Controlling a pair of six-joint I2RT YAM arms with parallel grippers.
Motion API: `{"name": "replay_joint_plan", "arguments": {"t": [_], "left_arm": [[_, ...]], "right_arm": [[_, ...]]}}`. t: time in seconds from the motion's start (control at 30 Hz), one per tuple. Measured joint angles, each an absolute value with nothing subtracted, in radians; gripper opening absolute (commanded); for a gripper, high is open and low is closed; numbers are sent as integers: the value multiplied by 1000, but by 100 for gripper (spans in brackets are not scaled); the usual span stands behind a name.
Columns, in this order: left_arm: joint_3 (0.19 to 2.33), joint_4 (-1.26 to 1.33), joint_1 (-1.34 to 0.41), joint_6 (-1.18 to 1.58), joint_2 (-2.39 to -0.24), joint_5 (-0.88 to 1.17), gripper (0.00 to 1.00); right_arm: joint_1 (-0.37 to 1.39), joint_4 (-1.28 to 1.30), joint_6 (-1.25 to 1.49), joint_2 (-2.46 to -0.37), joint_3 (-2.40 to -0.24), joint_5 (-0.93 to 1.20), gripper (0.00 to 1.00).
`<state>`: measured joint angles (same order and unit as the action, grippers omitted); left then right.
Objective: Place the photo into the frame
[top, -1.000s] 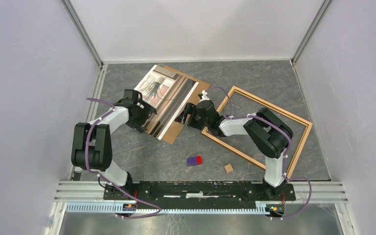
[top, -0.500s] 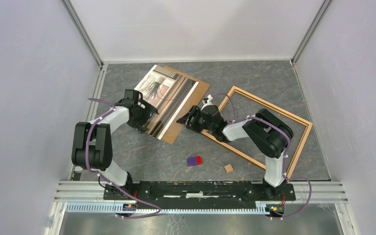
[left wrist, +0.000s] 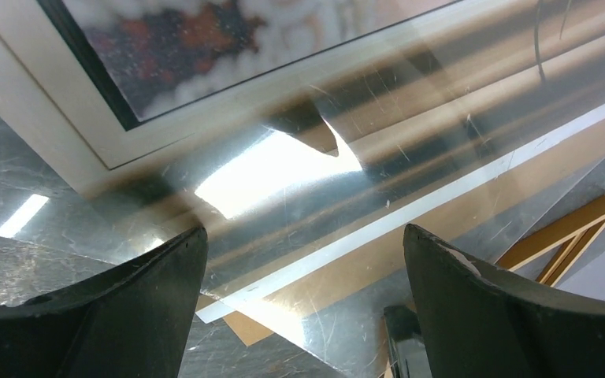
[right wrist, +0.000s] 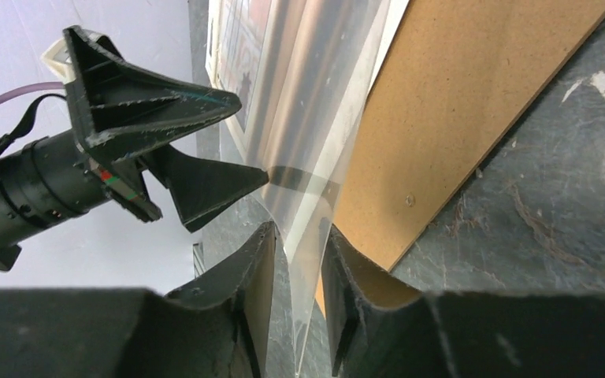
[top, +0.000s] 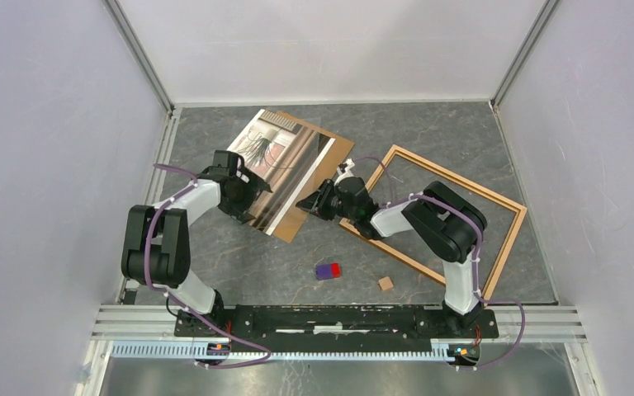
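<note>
The photo lies on a brown backing board at the back left, with a clear sheet over it. To its right the wooden frame lies flat, with nothing inside it. My right gripper is low at the stack's near right edge. In the right wrist view its jaws stand narrowly apart, with the clear sheet's raised corner between them and a gap on each side. My left gripper stands wide open over the sheet's near edge, holding nothing.
A small purple and red block and a small brown square lie on the grey tabletop in front of the arms. Grey walls close in on the left, right and back. A metal rail runs along the near edge.
My right gripper has slid a little left to the stack's edge and its jaws have narrowed around the clear sheet's corner. The left gripper has barely shifted and stays wide open.
</note>
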<state>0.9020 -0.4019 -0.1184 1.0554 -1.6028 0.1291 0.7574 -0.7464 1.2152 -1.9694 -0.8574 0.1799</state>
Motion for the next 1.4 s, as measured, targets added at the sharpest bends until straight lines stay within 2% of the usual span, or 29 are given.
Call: {"name": "replay_joint_plan", "arguments": {"t": [0.17, 0.37, 0.6, 0.77, 0.87, 1.07, 1.17, 1.4], "left_arm": [[904, -404, -137, 1023, -1579, 107, 100], [925, -408, -165, 952, -1471, 60, 100], [950, -357, -235, 832, -1304, 46, 100], [1024, -362, -331, 731, -1290, 40, 94], [1060, -365, -377, 679, -1298, 69, 95], [1083, -356, -403, 594, -1326, 255, 93], [1082, -327, -399, 589, -1351, 370, 88], [961, -76, -289, 698, -1399, 604, 88]], "right_arm": [[759, -713, 1195, -2016, -915, 191, 0], [759, -592, 1049, -1986, -949, 163, 0], [726, -443, 826, -1818, -925, 158, 0], [644, -407, 751, -1670, -802, 196, 0], [587, -384, 725, -1588, -714, 229, 0], [466, -249, 609, -1392, -593, 311, 0], [425, -155, 512, -1304, -588, 356, 0], [374, -19, 367, -1197, -564, 479, 0]]}}
